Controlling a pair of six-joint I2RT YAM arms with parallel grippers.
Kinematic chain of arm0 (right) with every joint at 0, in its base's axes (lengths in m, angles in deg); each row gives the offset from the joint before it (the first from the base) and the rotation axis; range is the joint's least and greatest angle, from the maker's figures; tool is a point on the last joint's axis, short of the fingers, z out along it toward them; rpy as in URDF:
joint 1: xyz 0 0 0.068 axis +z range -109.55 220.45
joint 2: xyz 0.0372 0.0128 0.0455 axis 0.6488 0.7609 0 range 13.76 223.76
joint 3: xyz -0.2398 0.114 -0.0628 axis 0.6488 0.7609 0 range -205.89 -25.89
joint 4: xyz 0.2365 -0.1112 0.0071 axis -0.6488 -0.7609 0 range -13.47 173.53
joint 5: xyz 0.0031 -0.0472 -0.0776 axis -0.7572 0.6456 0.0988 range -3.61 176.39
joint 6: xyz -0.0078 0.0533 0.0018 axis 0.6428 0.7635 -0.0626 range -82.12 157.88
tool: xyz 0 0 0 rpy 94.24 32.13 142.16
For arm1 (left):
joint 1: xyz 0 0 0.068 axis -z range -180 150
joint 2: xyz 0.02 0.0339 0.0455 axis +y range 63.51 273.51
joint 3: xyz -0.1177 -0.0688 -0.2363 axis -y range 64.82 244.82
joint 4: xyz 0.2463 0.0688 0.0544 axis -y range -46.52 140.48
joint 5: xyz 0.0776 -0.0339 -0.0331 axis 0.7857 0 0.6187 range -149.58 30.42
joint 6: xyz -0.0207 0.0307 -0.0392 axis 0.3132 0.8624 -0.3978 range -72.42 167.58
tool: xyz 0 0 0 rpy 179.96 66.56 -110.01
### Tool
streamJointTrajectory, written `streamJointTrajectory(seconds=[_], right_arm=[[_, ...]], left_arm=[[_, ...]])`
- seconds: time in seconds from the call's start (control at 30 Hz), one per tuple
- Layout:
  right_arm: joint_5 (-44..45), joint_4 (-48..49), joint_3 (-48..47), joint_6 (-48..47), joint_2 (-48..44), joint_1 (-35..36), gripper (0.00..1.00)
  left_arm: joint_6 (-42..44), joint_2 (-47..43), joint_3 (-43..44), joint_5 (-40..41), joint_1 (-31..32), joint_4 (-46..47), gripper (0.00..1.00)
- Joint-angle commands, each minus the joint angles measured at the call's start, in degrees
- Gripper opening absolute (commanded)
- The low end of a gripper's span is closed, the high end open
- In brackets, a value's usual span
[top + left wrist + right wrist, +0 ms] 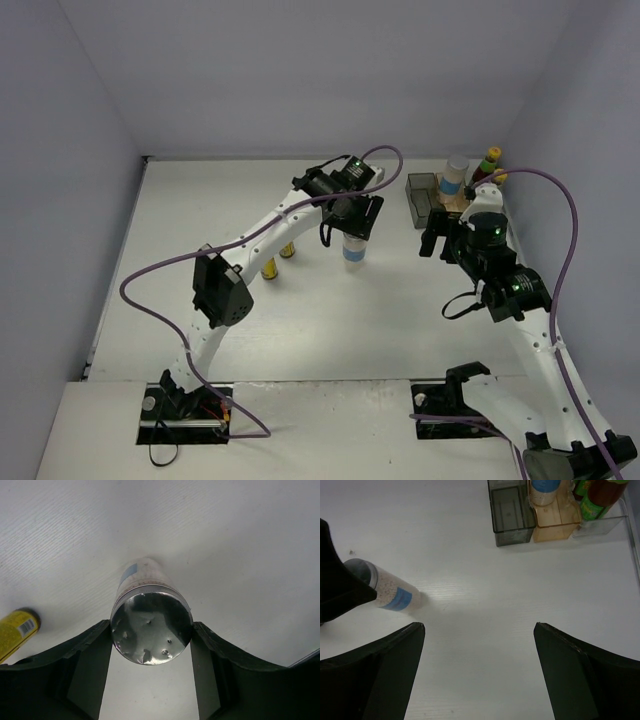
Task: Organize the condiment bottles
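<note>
My left gripper (355, 228) is shut on the silver lid of a white, blue-labelled jar (354, 252), which it holds up above the table; the lid (151, 627) fills the gap between both fingers. The same jar shows in the right wrist view (390, 592). Two small yellow bottles (270, 268) (288, 250) stand to its left; one shows in the left wrist view (17, 630). The second white jar (456, 175) and two dark yellow-capped bottles (489, 165) stand in the tray. My right gripper (440, 243) (479, 630) is open and empty above bare table, just in front of the tray.
The grey-and-tan compartment tray (424, 200) (510, 517) sits at the back right near the right wall. Its grey left compartment holds nothing. Purple cables loop over both arms. Walls close in the table on the left, back and right.
</note>
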Motion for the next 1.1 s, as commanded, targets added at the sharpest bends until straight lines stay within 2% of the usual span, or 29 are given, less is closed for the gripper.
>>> streamJointTrajectory(seconds=[0.0,0.17,0.37,0.4,0.43,0.53,0.57,0.67,0.9,1.07], right_arm=[[-3.3,1.0,-1.9,-0.1,-0.5,-0.2,0.95],[-5.7,0.9,-1.7,-1.5,-0.4,-0.2,0.95],[-5.9,0.8,-1.6,-2.6,0.2,-0.2,0.96],[-5.9,0.9,-1.5,-2.8,0.3,-0.2,0.96],[-7.3,0.9,-1.5,-2.9,0.4,-0.2,0.96],[-8.4,0.9,-1.7,-3.6,0.5,-0.2,0.96],[-8.9,0.9,-1.8,-3.8,0.7,-0.2,0.97],[-10.0,1.1,-2.3,-5.1,1.2,-0.2,0.98],[-14.9,3.2,-4.4,-7.5,4.3,-0.1,0.99],[-17.9,7.1,-5.8,-8.1,10.1,0.9,1.0]], left_arm=[[0.4,-3.8,2.2,1.6,1.5,7.7,0.0],[-0.7,-5.0,-5.7,2.9,1.9,12.9,0.0],[-1.4,-4.5,-8.9,5.2,2.6,13.0,0.16],[-1.6,-4.5,-9.0,5.2,2.7,12.9,0.2],[-1.8,-4.3,-9.0,5.1,2.7,12.8,0.33],[-2.5,-5.0,-8.7,5.4,2.7,11.9,0.56],[-2.6,-5.3,-8.7,5.4,2.7,11.8,0.68],[-2.6,-7.7,-8.2,7.9,2.6,11.6,0.8],[-4.9,-18.2,-9.3,12.3,-0.2,11.1,0.81],[-5.7,-29.2,-18.5,20.1,-4.6,11.2,0.81]])
